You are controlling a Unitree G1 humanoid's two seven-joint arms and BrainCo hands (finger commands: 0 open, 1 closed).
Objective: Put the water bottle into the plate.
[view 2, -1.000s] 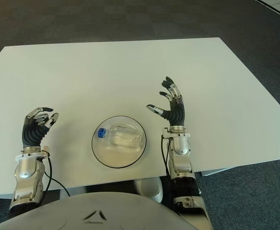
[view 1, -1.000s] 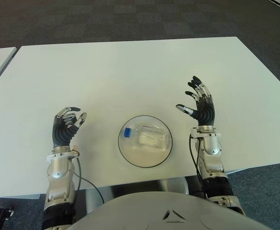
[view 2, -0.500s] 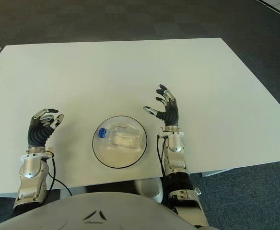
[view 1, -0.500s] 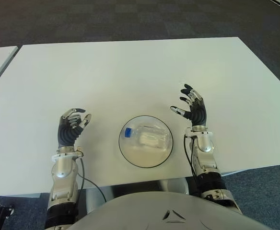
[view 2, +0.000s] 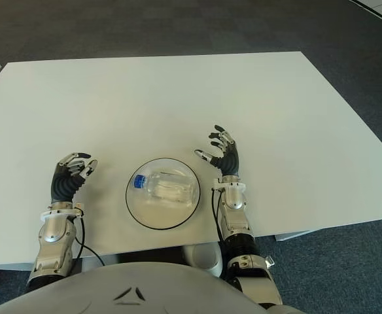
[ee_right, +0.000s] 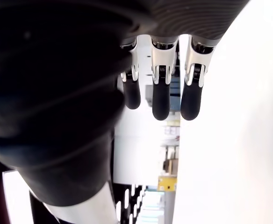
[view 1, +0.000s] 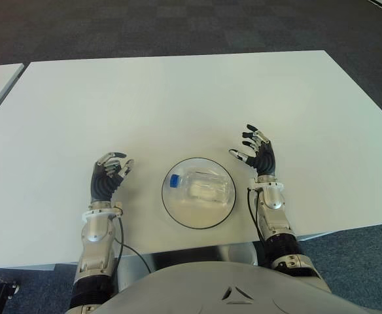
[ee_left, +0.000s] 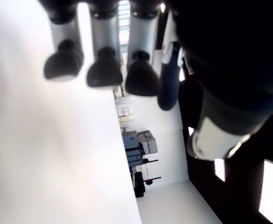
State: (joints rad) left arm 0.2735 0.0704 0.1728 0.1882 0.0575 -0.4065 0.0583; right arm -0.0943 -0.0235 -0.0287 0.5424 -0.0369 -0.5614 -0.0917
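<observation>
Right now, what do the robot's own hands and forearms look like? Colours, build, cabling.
Both match. The left hand and right hand have ribbed black palms and black-and-silver jointed fingers with dark rounded tips. A white collar sits at each wrist, above a silver metallic forearm that runs into a black ribbed sleeve nearer the body. A thin black cable loops beside each forearm. No markings can be made out.

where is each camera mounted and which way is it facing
Left eye view: on the head, looking down at the table; plate holding the water bottle, left robot hand and right robot hand flanking it.
Right eye view: same scene, slightly shifted.
Left wrist view: beside its own fingers, table beyond.
Right wrist view: likewise, along its fingers.
The eye views share everything.
</observation>
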